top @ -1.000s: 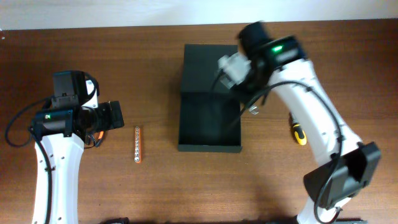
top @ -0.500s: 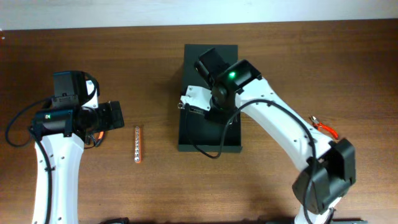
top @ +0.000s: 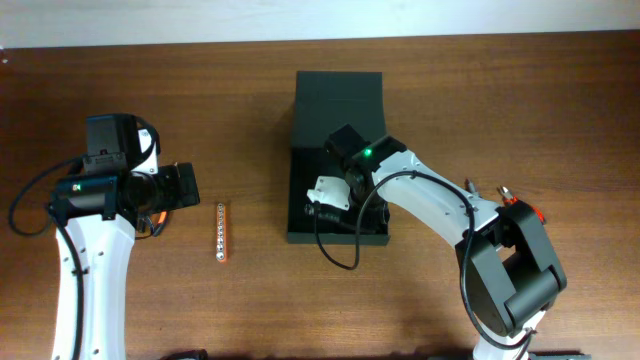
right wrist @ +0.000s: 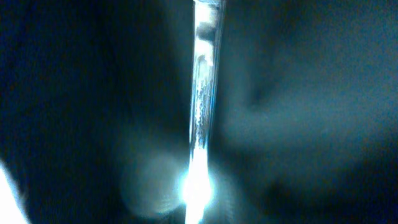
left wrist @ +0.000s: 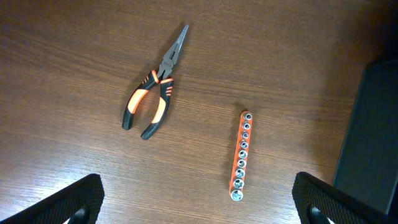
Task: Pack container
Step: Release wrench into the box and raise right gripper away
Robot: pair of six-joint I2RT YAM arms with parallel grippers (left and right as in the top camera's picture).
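Note:
The container [top: 296, 190] is a dark box standing open at the table's middle, with its flap lid [top: 338, 100] folded back. Its edge shows in the left wrist view [left wrist: 373, 137]. My right gripper [top: 330, 195] reaches down inside the box near the middle of its front. The right wrist view is dark and shows only a thin shiny metal shaft [right wrist: 204, 93] close up, so the fingers are hidden. My left gripper [top: 185, 187] [left wrist: 199, 214] is open and empty above the table, left of the box.
Orange-and-black pliers [left wrist: 152, 99] lie on the wood under my left arm. An orange socket rail [top: 221, 232] [left wrist: 240, 155] lies between the left gripper and the box. A small orange-red tool [top: 510, 193] shows by the right arm's base.
My right arm has swung from the box's back right, across it, and down into the box's front middle. The left arm has not moved.

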